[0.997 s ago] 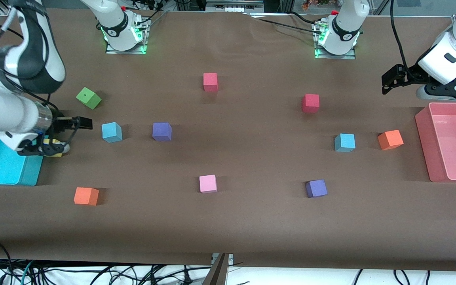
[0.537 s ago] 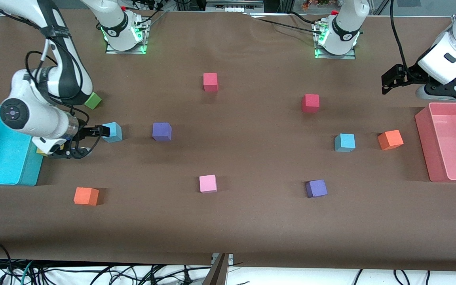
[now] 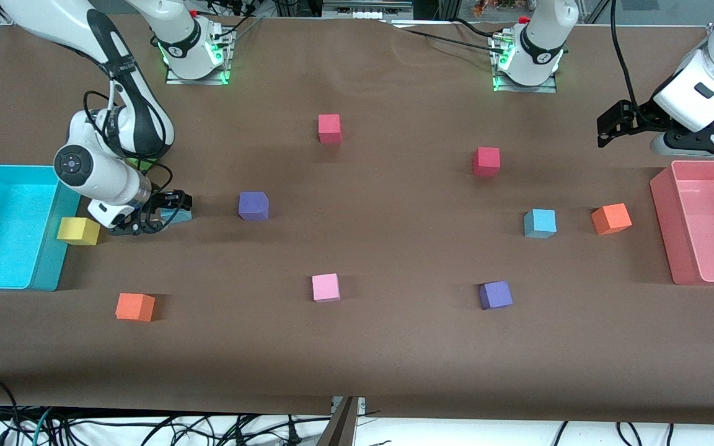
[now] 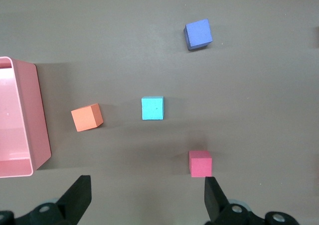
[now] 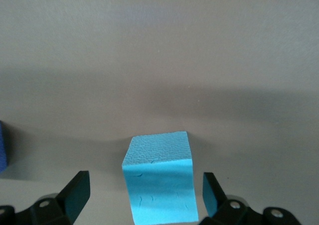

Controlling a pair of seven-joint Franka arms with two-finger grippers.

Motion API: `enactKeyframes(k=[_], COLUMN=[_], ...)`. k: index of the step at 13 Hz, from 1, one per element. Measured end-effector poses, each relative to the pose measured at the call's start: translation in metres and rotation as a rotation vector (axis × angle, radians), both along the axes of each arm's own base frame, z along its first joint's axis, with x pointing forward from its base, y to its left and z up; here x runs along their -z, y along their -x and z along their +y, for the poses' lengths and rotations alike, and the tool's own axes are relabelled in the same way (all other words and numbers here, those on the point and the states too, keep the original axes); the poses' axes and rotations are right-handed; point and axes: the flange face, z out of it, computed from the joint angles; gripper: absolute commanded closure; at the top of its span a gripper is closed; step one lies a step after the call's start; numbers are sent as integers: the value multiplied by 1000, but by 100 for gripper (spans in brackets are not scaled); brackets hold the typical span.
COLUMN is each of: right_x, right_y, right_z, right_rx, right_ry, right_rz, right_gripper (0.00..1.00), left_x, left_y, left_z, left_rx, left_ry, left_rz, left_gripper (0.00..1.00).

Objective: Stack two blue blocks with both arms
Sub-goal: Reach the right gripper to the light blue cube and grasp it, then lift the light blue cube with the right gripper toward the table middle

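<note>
One blue block [image 3: 181, 215] lies toward the right arm's end of the table, mostly covered by my right gripper [image 3: 170, 205]. In the right wrist view that block [image 5: 159, 177] sits between the open fingers of the right gripper [image 5: 144, 194], with a gap on each side. The second blue block [image 3: 540, 223] lies toward the left arm's end, beside an orange cube [image 3: 611, 218]. My left gripper [image 3: 608, 127] hangs open and empty high over that end. In the left wrist view the left gripper [image 4: 147, 197] is well above that block [image 4: 152, 108].
Two purple cubes [image 3: 253, 205] [image 3: 495, 295], two red cubes [image 3: 329, 128] [image 3: 486, 161], a pink cube [image 3: 325, 287], an orange cube [image 3: 135, 306] and a yellow cube [image 3: 78, 231] lie about. A cyan bin [image 3: 53, 272] and a pink bin [image 3: 664, 210] stand at the table's ends.
My right arm has swung from the cyan bin's edge to the blue block and come down around it, uncovering the yellow cube. The left arm has not moved.
</note>
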Motion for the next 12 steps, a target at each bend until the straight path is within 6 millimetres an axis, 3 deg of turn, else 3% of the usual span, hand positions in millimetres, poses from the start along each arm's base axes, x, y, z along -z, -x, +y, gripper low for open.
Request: enactKeyframes(k=[5,6,7,8,12], right_x=[19,22,25,27,26], right_y=[1,1,2,2,-2], right_z=[0,0,-1,-2,-4], right_rx=[-6,-7,-7,-7,-3], right_ry=[-2,-2,-2,-2,-2], right_rz=[5,8,11,13,4], right_gripper=[1,7,59,100,100], left_x=[0,0,0,0,0], left_y=[0,0,0,0,0], left_z=[0,0,0,0,0], left_rx=[0,0,0,0,0], left_ry=[0,0,0,0,0], left_rz=[0,0,0,0,0], left_gripper=[0,0,0,0,0])
